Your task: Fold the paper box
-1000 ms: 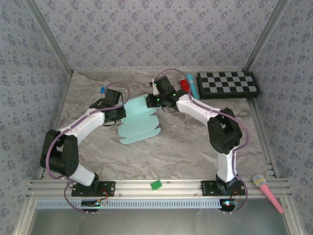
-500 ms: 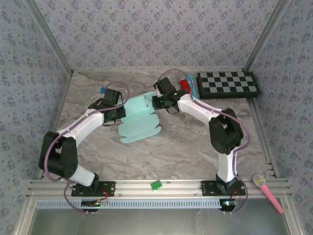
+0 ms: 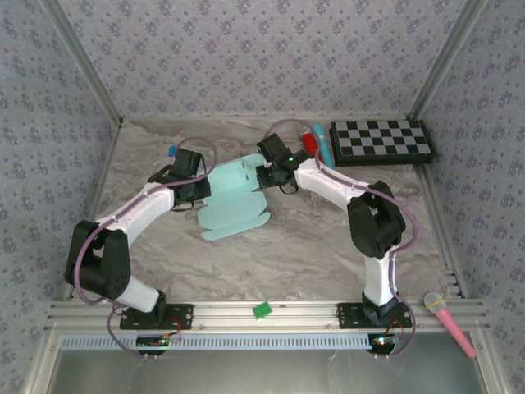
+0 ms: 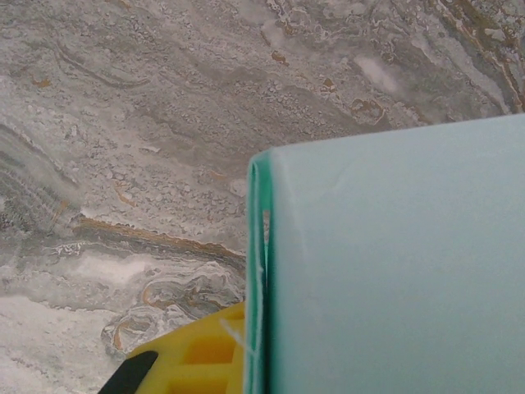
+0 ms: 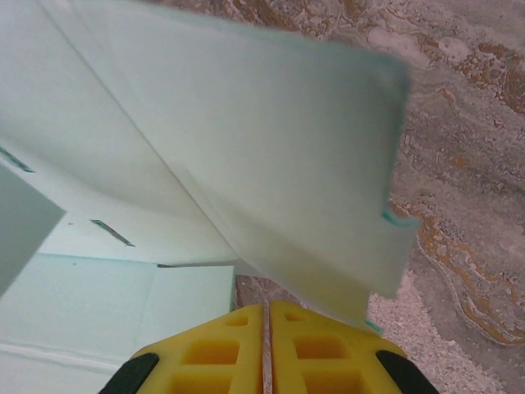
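Note:
The paper box [image 3: 234, 199] is a pale aqua die-cut sheet lying mostly flat on the marbled table, between the two arms. My left gripper [image 3: 201, 185] is at its left edge. In the left wrist view, that gripper [image 4: 261, 332] is shut on a doubled-over edge of the box [image 4: 394, 271]; one yellow finger [image 4: 201, 357] shows and the card hides the other. My right gripper [image 3: 262, 176] is at the sheet's far right corner. Its yellow fingers [image 5: 213, 353] are pressed together, and the gripper [image 5: 265, 309] has its tips against a raised flap [image 5: 271, 172] that slants over them.
A checkerboard [image 3: 381, 141] lies at the back right, with a red object [image 3: 310, 140] and a slim blue tube [image 3: 323, 149] beside it. A tiny dark-blue piece [image 3: 171, 151] sits at the back left. A green clip [image 3: 262, 310] and a pink microphone [image 3: 449, 322] rest on the front rail.
My right gripper has moved a little to the right, off the sheet's top, and the sheet's far right flap now stands raised. The left arm has held still.

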You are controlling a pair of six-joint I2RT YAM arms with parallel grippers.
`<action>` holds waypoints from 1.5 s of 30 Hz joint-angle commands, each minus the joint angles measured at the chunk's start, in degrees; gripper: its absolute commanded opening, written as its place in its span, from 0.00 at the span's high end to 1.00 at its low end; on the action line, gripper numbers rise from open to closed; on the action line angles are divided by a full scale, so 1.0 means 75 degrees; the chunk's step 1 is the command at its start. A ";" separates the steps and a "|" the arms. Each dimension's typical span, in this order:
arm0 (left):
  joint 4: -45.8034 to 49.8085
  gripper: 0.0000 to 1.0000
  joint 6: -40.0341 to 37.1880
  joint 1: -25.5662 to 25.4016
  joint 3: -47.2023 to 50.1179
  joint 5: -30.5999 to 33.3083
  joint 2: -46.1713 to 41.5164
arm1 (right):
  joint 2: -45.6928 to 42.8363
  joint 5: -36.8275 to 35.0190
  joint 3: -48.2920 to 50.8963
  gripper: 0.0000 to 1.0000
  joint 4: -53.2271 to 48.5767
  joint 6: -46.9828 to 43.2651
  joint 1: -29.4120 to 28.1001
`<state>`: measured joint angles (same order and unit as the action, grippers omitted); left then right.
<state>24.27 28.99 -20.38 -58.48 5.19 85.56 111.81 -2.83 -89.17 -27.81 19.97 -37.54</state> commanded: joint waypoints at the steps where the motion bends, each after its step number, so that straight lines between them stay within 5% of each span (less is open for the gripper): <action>1: 0.0033 1.00 -0.0092 -0.0048 -0.0194 -0.0069 -0.0188 | 0.0183 -0.0154 -0.0240 0.88 -0.0260 -0.0107 -0.0028; 29: -0.0118 1.00 -0.0010 -0.0048 -0.0107 -0.0153 -0.0112 | 0.0104 0.2581 0.0421 0.78 0.1562 0.0661 0.0189; 45: -0.0184 1.00 0.0001 -0.0048 -0.0084 -0.0188 -0.0111 | 0.0177 0.2858 0.0388 0.76 0.1677 0.0638 0.0165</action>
<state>24.25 29.02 -20.38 -58.48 5.19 85.56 112.18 17.02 -86.39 -15.53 24.62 -36.25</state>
